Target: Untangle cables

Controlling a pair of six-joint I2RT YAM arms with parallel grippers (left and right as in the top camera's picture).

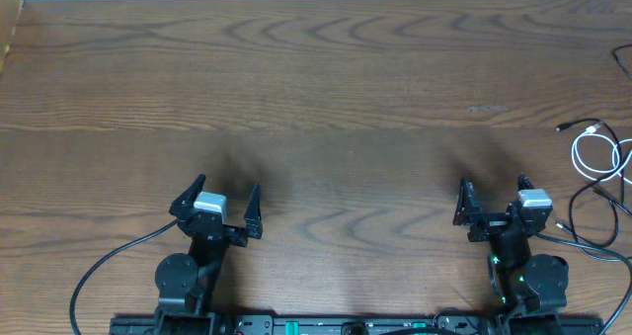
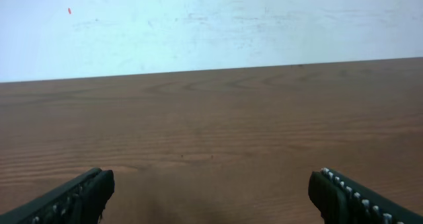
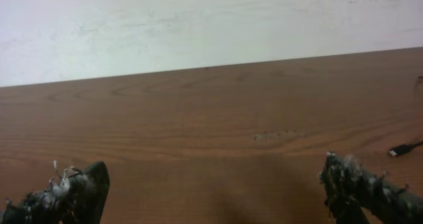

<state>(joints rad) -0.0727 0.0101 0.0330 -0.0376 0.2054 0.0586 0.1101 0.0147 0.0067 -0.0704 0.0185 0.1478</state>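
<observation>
Where the left gripper [image 1: 229, 187] sits: at the near edge of the table [image 1: 316, 78], left of centre, well apart from anything loose.
Left jaws: spread wide with nothing between them. In my left wrist view the 2 fingers [image 2: 79, 194] frame only wood grain, with the white wall [image 2: 211, 26] beyond.
Table middle: brown wood grain, with 1 pale scuff [image 1: 487, 109] right of centre.
Right gripper [image 1: 494, 185]: at the near edge, right of centre, pointing toward the far side.
Right jaws: also wide apart, gripping nothing. My right wrist view shows pale fluff [image 3: 56, 184] stuck on both finger pads.
White cable [image 1: 576, 157]: on the table at the far right, to the right of the right gripper and apart from it. It is curled in a loop that runs off the frame edge.
Black cables [image 1: 585, 122]: I count at least 2 thin strands. 1 arcs just beyond the white loop, and another bends on the loop's near side, with its end close to the right arm.
Crossing: white and black strands overlap at the right frame edge, and I cannot tell which lies on top.
Plug end [image 3: 400, 150]: in my right wrist view 1 dark plug with a pale tip lies flat on the wood. It is ahead and to the right of the right finger, not touching it.
</observation>
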